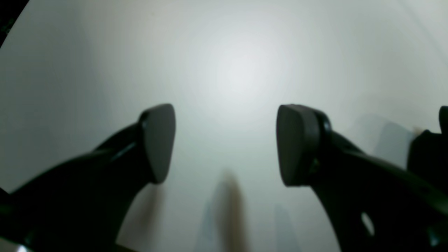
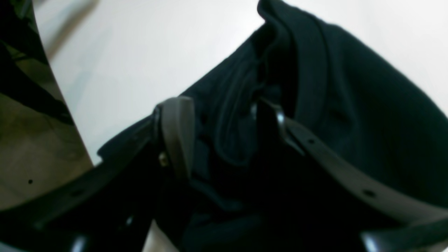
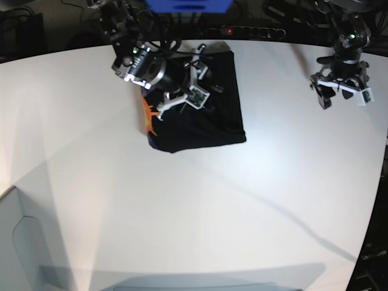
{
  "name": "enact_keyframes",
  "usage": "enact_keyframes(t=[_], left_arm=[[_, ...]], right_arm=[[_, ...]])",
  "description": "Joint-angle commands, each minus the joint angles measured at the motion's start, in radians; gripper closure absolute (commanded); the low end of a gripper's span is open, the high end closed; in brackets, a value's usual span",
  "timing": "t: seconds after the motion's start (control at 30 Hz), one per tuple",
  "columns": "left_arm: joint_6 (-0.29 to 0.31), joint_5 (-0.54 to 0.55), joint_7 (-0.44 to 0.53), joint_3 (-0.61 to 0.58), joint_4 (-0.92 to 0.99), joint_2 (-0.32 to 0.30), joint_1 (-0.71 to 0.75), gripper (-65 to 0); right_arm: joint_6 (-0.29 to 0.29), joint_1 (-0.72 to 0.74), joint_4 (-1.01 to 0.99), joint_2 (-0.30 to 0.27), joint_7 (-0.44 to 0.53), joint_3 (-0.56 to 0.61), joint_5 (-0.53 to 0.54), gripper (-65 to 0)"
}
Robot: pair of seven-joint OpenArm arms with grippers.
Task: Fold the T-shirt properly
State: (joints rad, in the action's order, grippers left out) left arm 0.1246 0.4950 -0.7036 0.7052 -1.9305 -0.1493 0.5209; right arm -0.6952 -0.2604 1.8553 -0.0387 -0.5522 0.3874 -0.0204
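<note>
The black T-shirt [image 3: 212,115] lies folded into a rough rectangle at the back middle of the white table [image 3: 182,206]. A bit of its orange print [image 3: 147,115] shows at its left edge. My right gripper [image 3: 182,88] is high over the shirt's middle. In the right wrist view its jaws stand apart above a raised fold of the black cloth [image 2: 367,105], so my right gripper [image 2: 225,122] is open. My left gripper [image 3: 339,91] is open and empty over bare table at the far right. The left wrist view shows my left gripper [image 1: 225,143] with only white table between its jaws.
The table's back edge runs close behind the shirt, with cables and a blue object [image 3: 188,5] beyond it. In the right wrist view the table edge [image 2: 75,129] is close on the left. A pale grey box [image 3: 24,242] sits at the front left corner.
</note>
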Motion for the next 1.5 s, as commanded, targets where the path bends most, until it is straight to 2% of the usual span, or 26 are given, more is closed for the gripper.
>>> enact_keyframes(t=[0.0, 0.33, 0.4, 0.47, 0.63, 0.77, 0.93, 1.1, 1.47], left_arm=[[0.002, 0.004, 0.02, 0.004, -0.017, -0.011, 0.003, -43.7], [0.002, 0.004, 0.02, 0.004, -0.017, -0.011, 0.0, -43.7], [0.002, 0.004, 0.02, 0.004, -0.017, -0.011, 0.0, -43.7], [0.002, 0.004, 0.02, 0.004, -0.017, -0.011, 0.0, -43.7], [0.002, 0.004, 0.02, 0.004, -0.017, -0.013, 0.0, -43.7], [0.002, 0.004, 0.02, 0.004, -0.017, -0.013, -0.002, -43.7], [0.002, 0.004, 0.02, 0.004, -0.017, -0.011, -0.003, -43.7], [0.002, 0.004, 0.02, 0.004, -0.017, -0.014, -0.002, -43.7], [0.002, 0.004, 0.02, 0.004, -0.019, -0.019, 0.003, -43.7]], right_arm=[[-0.003, 0.008, 0.005, 0.003, 0.021, 0.002, 0.014, -29.5], [-0.003, 0.026, -0.044, 0.003, 0.022, 0.005, 0.014, -29.3], [-0.003, 0.031, -0.044, 0.003, 0.022, 0.005, 0.014, -27.3], [-0.003, 0.037, -0.044, 0.003, 0.022, 0.005, 0.014, -21.8], [-0.003, 0.045, -0.044, 0.001, 0.022, 0.005, 0.014, 0.0], [-0.003, 0.04, -0.035, -0.016, 0.022, 0.014, 0.015, 0.0], [-0.003, 0.02, 0.051, -0.048, 0.022, 0.111, 0.015, 0.0], [-0.003, -0.006, 0.106, -0.048, 0.022, 0.18, 0.015, 0.0], [-0.003, -0.014, 0.086, -0.025, 0.01, 0.315, 0.015, 0.0]])
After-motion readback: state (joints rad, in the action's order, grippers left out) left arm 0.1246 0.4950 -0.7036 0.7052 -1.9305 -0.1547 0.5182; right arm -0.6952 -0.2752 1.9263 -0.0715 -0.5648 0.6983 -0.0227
